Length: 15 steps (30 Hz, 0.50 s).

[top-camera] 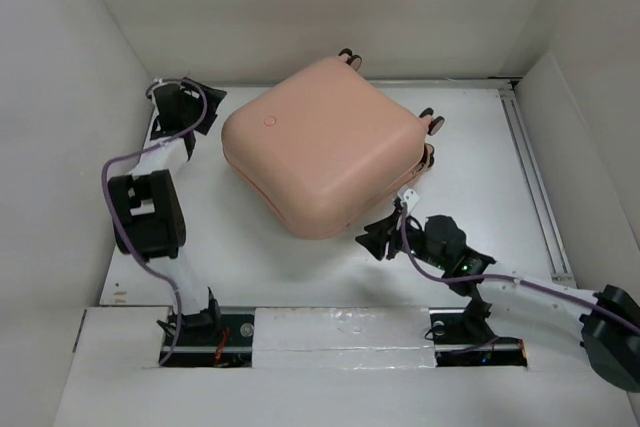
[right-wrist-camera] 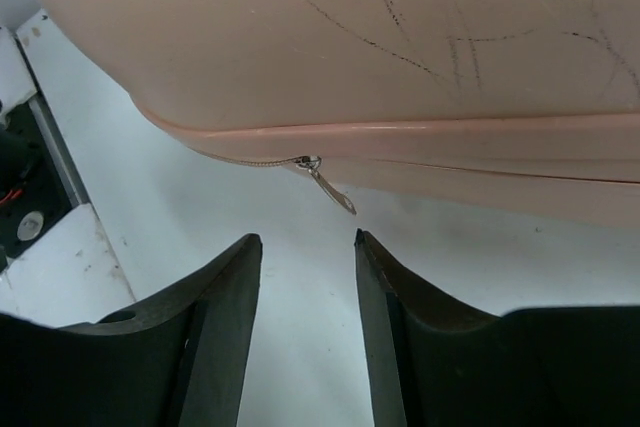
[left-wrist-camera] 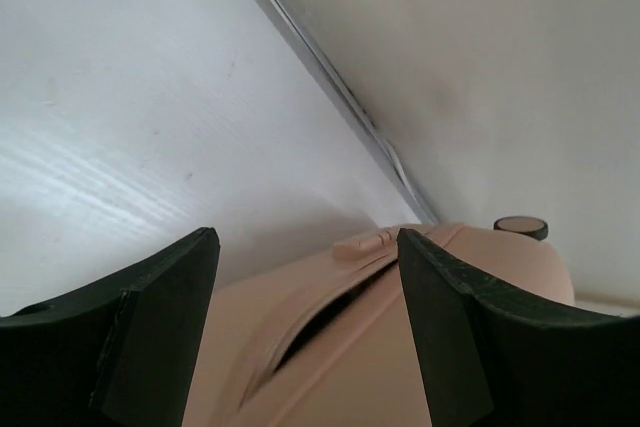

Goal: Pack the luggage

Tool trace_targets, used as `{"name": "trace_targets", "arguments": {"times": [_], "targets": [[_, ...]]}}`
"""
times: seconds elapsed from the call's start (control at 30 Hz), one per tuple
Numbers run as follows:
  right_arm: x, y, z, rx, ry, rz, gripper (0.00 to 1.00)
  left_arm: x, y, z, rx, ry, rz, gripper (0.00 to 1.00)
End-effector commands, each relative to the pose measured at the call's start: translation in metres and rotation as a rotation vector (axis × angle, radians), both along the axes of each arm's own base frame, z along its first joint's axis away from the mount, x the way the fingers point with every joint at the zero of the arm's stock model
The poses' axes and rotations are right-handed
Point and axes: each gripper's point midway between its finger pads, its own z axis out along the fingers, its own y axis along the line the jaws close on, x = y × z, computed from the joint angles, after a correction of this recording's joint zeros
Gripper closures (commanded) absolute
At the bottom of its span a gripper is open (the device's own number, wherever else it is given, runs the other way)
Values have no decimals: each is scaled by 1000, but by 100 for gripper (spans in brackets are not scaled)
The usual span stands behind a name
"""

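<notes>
2 arms | left gripper [left-wrist-camera: 305, 247] apart | right gripper [right-wrist-camera: 308, 242] apart | luggage [top-camera: 320, 152] lid down, lining hidden | zipper pull [right-wrist-camera: 332, 192] dangling

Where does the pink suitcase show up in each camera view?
Top external: luggage at centre of the table.
Left wrist: bottom centre, past the open left gripper.
Right wrist: across the top, above the open right gripper.
Shared landmark: the shell seam.

Tabletop [top-camera: 480, 157]: white, matte, faintly scuffed.
Luggage [top-camera: 320, 147]: closed, lying flat on the tabletop, turned corner-on, logo side up.
Wheels [top-camera: 436, 124]: on the luggage's far-right side.
Zipper pull [right-wrist-camera: 331, 190]: dangles from the luggage's seam; whether it touches the tabletop is unclear.
Rail [top-camera: 533, 182]: metal strip, well right of the luggage.
</notes>
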Motion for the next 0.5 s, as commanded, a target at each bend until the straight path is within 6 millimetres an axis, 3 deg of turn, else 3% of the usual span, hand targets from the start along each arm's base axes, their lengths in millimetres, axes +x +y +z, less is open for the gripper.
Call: {"name": "trace_targets", "arguments": {"times": [0.0, 0.03, 0.07, 0.1, 0.13, 0.17, 0.2, 0.23, 0.27, 0.33, 0.37, 0.4, 0.47], "targets": [[20, 18, 48, 106, -137, -49, 51, 20, -31, 8, 1, -19, -214, 32], [22, 20, 40, 90, -123, -48, 50, 24, -33, 2, 0, 9, -242, 32], [25, 21, 43, 100, -134, -58, 48, 35, -38, 20, 26, -42, -301, 32], [30, 22, 45, 105, -140, -75, 48, 43, -45, 1, 26, -9, -332, 32], [32, 24, 32, 74, -115, -74, 48, 45, -47, -6, 25, 19, -356, 32], [34, 27, 33, 73, -114, -74, 48, 54, -55, 8, 41, -17, -397, 32], [33, 32, 35, 78, -117, -62, 48, 56, -64, -10, 45, 11, -447, 32], [34, 34, 33, 77, -116, -62, 48, 58, -64, -12, 55, 17, -453, 32], [33, 38, 24, 61, -103, -52, 48, 55, -74, -11, 47, 13, -483, 32], [35, 43, 29, 87, -107, -59, 48, 49, -86, -19, 28, -3, -512, 32], [37, 44, 28, 90, -109, -59, 50, 50, -94, -12, 6, -50, -518, 32], [41, 47, 29, 107, -111, -72, 51, 37, -98, -32, -35, -19, -521, 32], [43, 50, 29, 123, -113, -84, 53, 23, -116, -32, -75, -43, -553, 32]]}}
